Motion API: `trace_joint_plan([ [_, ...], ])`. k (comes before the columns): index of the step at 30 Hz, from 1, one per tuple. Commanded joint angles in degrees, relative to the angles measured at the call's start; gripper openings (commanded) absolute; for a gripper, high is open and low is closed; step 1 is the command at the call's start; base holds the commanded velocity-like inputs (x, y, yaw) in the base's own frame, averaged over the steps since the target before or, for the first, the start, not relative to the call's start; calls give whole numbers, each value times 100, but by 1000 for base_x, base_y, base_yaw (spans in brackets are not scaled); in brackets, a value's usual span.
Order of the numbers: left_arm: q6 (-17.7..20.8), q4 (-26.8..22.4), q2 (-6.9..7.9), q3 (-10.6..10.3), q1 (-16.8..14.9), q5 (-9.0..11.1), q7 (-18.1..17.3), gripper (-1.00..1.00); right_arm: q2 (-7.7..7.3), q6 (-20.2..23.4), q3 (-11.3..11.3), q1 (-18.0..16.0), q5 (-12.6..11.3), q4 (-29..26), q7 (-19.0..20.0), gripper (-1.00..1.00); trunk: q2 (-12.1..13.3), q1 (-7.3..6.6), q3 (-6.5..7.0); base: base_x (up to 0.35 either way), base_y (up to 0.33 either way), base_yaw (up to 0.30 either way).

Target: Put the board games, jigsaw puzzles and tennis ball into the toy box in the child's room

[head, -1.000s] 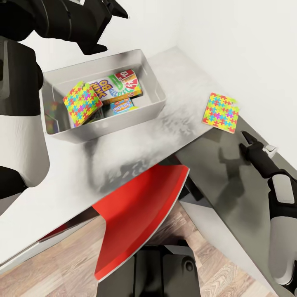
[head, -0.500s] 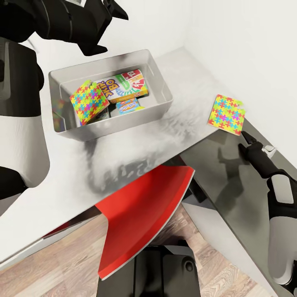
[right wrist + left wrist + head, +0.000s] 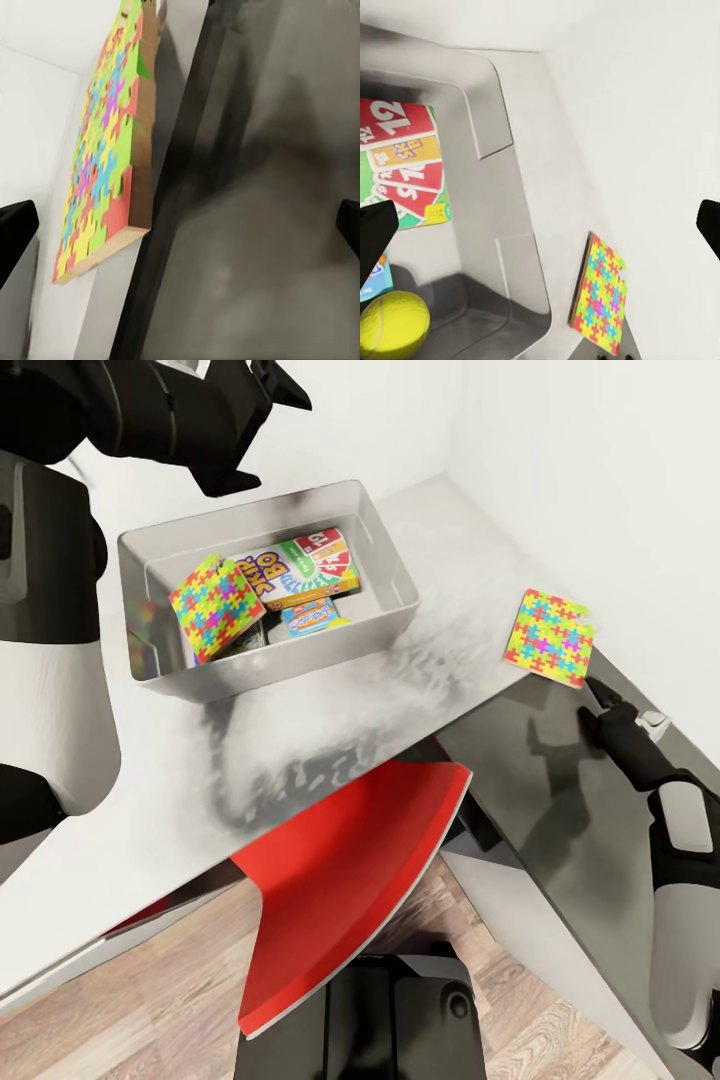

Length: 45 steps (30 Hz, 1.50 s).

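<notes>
The pale grey toy box [image 3: 392,622] stands on the table [image 3: 440,550]. Inside it lie the SKIP-BO board game [image 3: 300,567], a small blue game box [image 3: 312,617] and one jigsaw puzzle [image 3: 214,608] leaning on edge. In the left wrist view the toy box [image 3: 514,247] also holds the tennis ball [image 3: 390,324] beside the SKIP-BO box [image 3: 403,165]. The other jigsaw puzzle [image 3: 549,637] lies flat near the wall, at the desk's corner. My right gripper [image 3: 598,695] is open just short of its near edge [image 3: 105,172]. My left gripper [image 3: 275,382] hangs open above the box's far side.
A red chair [image 3: 350,865] is tucked under the table's front edge. The dark grey wing [image 3: 560,800] runs under my right arm. White walls close the corner behind the box and right of the puzzle. Wood floor [image 3: 150,1000] shows below.
The head view shifted slightly a second ago, sliding the whole scene right in the picture. Over the last half second nothing has visibly moved.
</notes>
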Motion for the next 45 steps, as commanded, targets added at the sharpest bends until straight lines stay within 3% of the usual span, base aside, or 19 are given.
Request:
trace_joint_plan([
  [1,7,-1,4,-7,-5,43,50,100,1,53,-12,-17,-37,-2,2,100,-9,3,-6,0,0,1],
  [16,7,-1,3,-90,41,43,50,100,13,66,-9,-117,-38,4,-2,100,-9,3,-6,0,0,7],
  [45,7,3,4,-165,51,43,50,100,-17,73,-12,-127,-36,-10,-10,100,-9,3,-6,0,0,91],
])
